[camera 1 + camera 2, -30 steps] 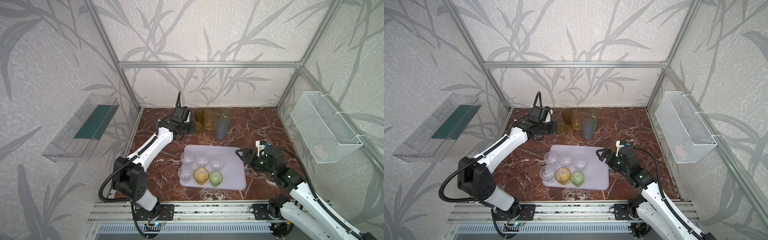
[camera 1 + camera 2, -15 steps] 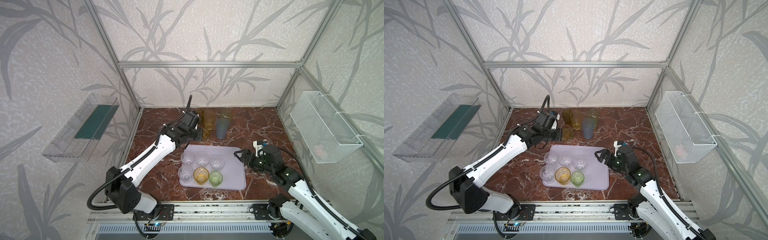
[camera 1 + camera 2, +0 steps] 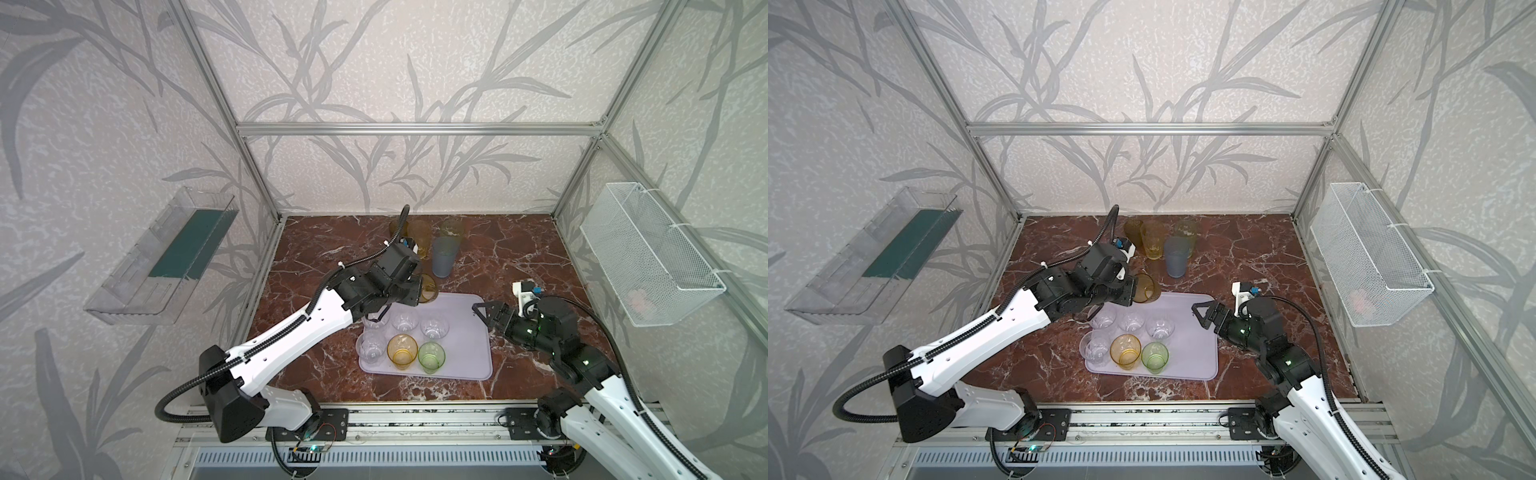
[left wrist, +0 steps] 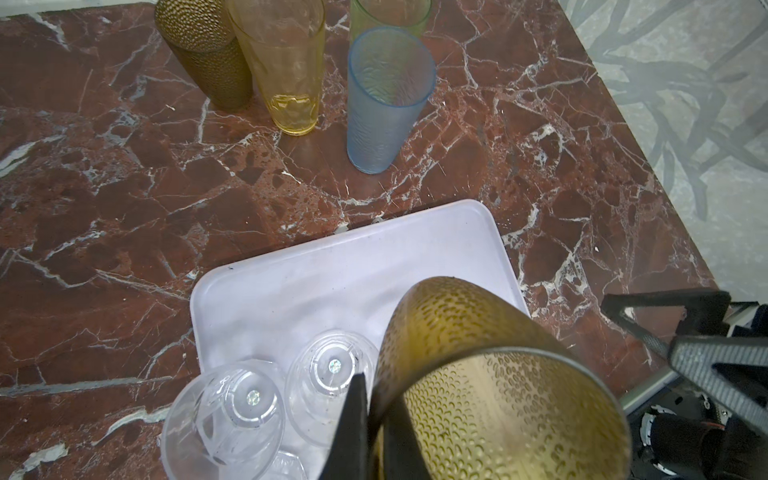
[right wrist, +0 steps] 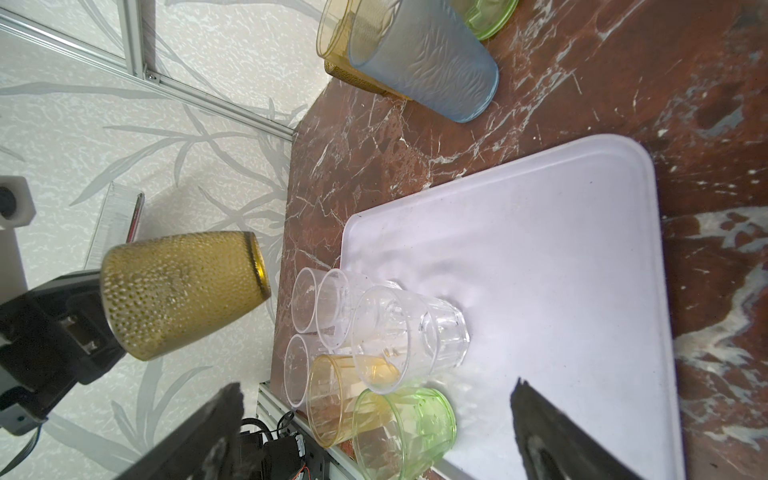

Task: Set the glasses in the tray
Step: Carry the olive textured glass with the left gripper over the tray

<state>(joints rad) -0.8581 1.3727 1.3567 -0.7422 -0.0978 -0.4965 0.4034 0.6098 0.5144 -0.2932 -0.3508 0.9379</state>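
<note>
Six glasses (image 3: 402,349) stand in tray (image 3: 465,332); left pincer (image 4: 374,432) grasps tilted brown glass (image 3: 428,289) over tray's far edge; right pincer (image 3: 484,316) released at tray's right edge.

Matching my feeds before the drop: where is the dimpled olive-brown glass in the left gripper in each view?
Top view: dimpled glass at the tray's far edge.
Top view: dimpled glass, same place.
Left wrist: dimpled glass close up, beside the clear glasses.
Right wrist: dimpled glass lying sideways in the left gripper.
Landmark: blue-grey glass, in all four.
</note>
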